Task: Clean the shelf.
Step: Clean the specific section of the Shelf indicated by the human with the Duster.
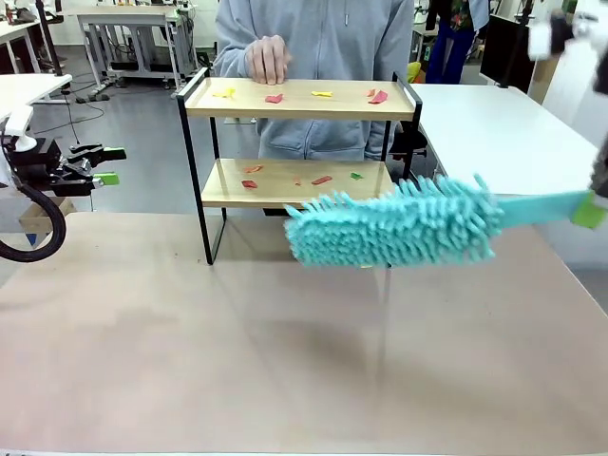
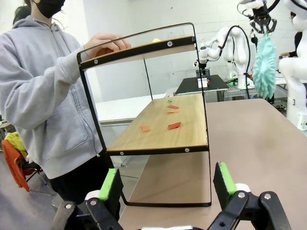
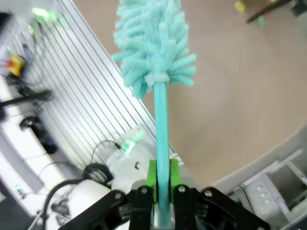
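Right wrist view: right gripper clamped tight on the teal duster by its handle. Front view: the duster lies level, head toward the robot's left, before the shelf, whose 2 boards run left-right at the table's far edge. Left gripper gapes wide, empty.

The counter has a plain tan top, evenly lit. Beyond it the floor is grey and slightly glossy. A white table stands at the far right and a white workbench on metal legs at the far left. A white wall rises behind a black-topped table.
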Available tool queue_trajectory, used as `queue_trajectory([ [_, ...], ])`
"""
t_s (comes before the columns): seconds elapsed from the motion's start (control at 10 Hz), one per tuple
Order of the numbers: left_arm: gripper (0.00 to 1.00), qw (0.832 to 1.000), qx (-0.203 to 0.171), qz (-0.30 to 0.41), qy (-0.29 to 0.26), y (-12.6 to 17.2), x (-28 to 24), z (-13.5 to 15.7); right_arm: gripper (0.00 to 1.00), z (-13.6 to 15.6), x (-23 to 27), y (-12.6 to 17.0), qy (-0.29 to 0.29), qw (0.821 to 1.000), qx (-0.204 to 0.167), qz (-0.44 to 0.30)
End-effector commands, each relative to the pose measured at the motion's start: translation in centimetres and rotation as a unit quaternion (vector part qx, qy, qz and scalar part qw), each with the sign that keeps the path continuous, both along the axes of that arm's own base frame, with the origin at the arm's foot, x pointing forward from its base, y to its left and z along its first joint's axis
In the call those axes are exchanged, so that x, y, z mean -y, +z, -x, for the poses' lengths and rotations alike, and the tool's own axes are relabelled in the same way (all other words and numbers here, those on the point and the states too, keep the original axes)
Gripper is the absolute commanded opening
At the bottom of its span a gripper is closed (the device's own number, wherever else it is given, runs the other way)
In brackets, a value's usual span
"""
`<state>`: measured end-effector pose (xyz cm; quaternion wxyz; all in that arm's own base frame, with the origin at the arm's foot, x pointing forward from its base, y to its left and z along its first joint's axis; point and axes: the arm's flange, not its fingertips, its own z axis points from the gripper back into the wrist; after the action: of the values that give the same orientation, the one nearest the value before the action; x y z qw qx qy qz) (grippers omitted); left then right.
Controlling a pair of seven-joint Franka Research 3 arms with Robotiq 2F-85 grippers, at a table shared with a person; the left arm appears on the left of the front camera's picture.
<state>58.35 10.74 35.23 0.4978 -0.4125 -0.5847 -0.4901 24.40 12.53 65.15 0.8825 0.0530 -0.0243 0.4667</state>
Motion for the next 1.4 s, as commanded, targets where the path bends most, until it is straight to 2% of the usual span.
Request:
queue_trajectory([
  [0.0,1.00,1.000,0.002,0.001,0.001,0.4,0.0,0.2,0.13,0.3,-3.8,3.1,-0.050,0.998,0.001,-0.046],
  [0.1,1.00,1.000,0.002,0.001,0.001,0.4,0.0,0.2,0.13,0.8,-6.3,4.5,-0.073,0.994,-0.001,-0.075],
  [0.2,1.00,1.000,0.002,0.001,0.001,0.4,0.0,0.2,0.13,1.5,-9.9,6.0,-0.122,0.988,0.002,-0.100],
  [0.4,1.00,1.000,0.002,0.001,0.001,0.4,0.0,0.2,0.13,1.8,-14.4,7.3,-0.199,0.971,0.044,-0.127],
  [0.5,1.00,1.000,0.002,0.001,0.001,0.4,0.0,0.2,0.13,1.4,-16.3,7.6,-0.219,0.963,0.059,-0.145],
  [0.6,1.00,1.000,0.002,0.001,0.001,0.4,0.0,0.2,0.13,0.6,-17.8,7.7,-0.230,0.959,0.059,-0.152],
  [0.7,1.00,1.000,0.002,0.001,0.001,0.4,0.0,0.2,0.13,0.6,-18.1,7.9,-0.202,0.971,0.026,-0.129],
  [0.8,1.00,1.000,0.002,0.001,0.001,0.4,0.0,0.2,0.13,1.9,-16.9,7.6,-0.210,0.966,0.044,-0.146],
  [1.2,1.00,1.000,0.002,0.001,0.001,0.4,0.0,0.2,0.13,1.4,-17.7,7.6,-0.211,0.966,0.039,-0.144],
  [1.3,1.00,1.000,0.002,0.001,0.001,0.4,0.0,0.2,0.13,1.5,-21.0,8.8,-0.240,0.955,0.093,-0.146],
])
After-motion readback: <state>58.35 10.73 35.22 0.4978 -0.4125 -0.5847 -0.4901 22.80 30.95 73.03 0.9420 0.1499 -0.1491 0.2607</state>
